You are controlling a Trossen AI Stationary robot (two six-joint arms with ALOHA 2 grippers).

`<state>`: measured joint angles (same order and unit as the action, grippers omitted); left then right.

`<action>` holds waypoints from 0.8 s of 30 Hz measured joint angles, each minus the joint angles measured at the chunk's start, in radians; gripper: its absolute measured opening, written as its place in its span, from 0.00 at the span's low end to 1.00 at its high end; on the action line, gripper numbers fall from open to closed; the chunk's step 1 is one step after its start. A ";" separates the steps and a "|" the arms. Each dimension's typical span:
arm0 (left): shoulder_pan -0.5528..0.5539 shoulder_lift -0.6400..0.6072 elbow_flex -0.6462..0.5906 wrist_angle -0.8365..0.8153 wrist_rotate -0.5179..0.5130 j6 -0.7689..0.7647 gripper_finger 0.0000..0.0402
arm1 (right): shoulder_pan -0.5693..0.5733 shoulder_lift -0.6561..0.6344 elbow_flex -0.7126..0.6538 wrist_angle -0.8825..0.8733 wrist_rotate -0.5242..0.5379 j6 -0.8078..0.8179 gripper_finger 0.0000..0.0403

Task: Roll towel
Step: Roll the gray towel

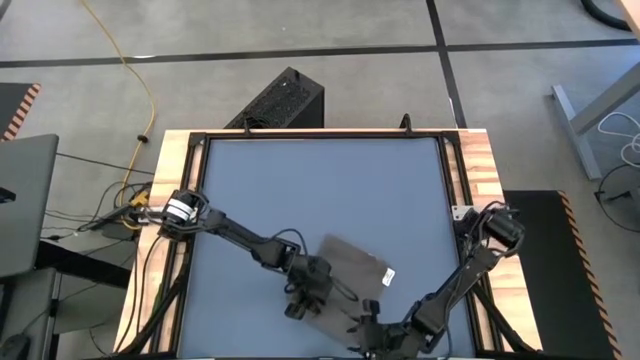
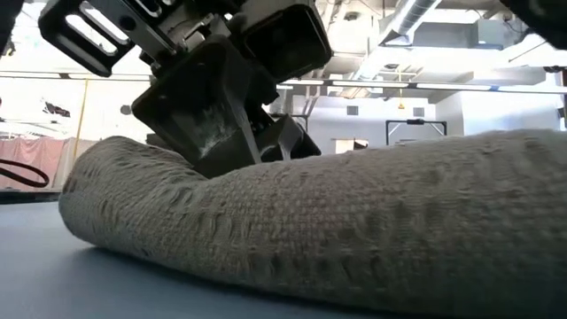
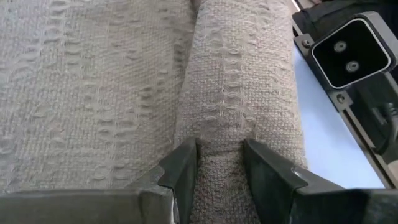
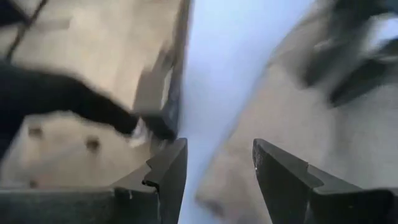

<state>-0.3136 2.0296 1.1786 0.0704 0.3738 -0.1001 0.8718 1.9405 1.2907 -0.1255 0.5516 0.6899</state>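
Seen from above, low on the blue-grey table (image 1: 320, 190) at about 6 o'clock: the towel (image 1: 352, 283), taupe and loosely woven, lying near the front edge with a rolled ridge along its near side and a small white tag (image 1: 389, 276) at its 3 o'clock edge. Clamped on that roll at roughly 7 o'clock of the cloth, the left gripper (image 3: 219, 163), fingers partly closed with the rolled fold pinched between them. Just beside it toward 5 o'clock, at the table's front rim, the right gripper (image 4: 217, 165), fingers half open and holding nothing, cloth and bare table showing between them. Beyond the towel toward 12 o'clock, a broad stretch of bare mat with nothing on it, open all the way to the far edge. Framing the mat, a black rail and light wooden borders (image 1: 478, 160) at 9 and 3 o'clock. Farther out on the grey floor: a black perforated box (image 1: 278, 100) at 12 o'clock, a yellow cable (image 1: 140, 90) trailing at 10 o'clock, a dark mat with striped edge (image 1: 590, 270) at 3 o'clock. At table height, a bright hall with ceiling ducts behind.
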 joint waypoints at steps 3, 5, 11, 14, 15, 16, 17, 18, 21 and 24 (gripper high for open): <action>0.007 0.000 0.000 -0.006 0.021 -0.004 0.30 | 0.003 0.049 0.000 0.014 -0.031 -0.117 0.51; 0.008 0.000 0.000 -0.007 0.028 -0.004 0.30 | 0.007 0.071 -0.001 0.011 -0.032 -0.153 0.51; 0.008 0.000 0.000 -0.008 0.043 0.011 0.30 | 0.003 0.078 0.000 -0.027 -0.002 -0.136 0.51; 0.011 0.000 0.000 -0.008 0.045 0.014 0.30 | 0.003 0.080 0.000 -0.058 0.021 -0.115 0.51; 0.012 0.000 0.000 -0.007 0.047 0.017 0.30 | 0.003 0.088 0.001 -0.072 0.023 -0.091 0.51; 0.012 0.000 0.000 -0.007 0.051 0.019 0.30 | 0.003 0.096 0.001 -0.087 0.029 -0.074 0.51; 0.014 0.000 0.000 -0.006 0.057 0.020 0.30 | 0.004 0.109 0.002 -0.093 0.035 -0.064 0.51; 0.017 0.000 0.000 -0.004 0.063 0.021 0.30 | 0.004 0.122 0.002 -0.093 0.037 -0.054 0.51; 0.028 -0.002 0.000 -0.003 0.102 0.019 0.30 | 0.004 0.152 0.005 -0.085 0.051 0.012 0.49; 0.043 -0.028 0.000 -0.017 0.176 0.008 0.30 | 0.005 0.160 0.005 -0.087 0.053 0.107 0.40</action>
<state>-0.2703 2.0012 1.1790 0.0534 0.5494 -0.0920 0.8768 2.1010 1.2953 -0.2124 0.6042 0.7967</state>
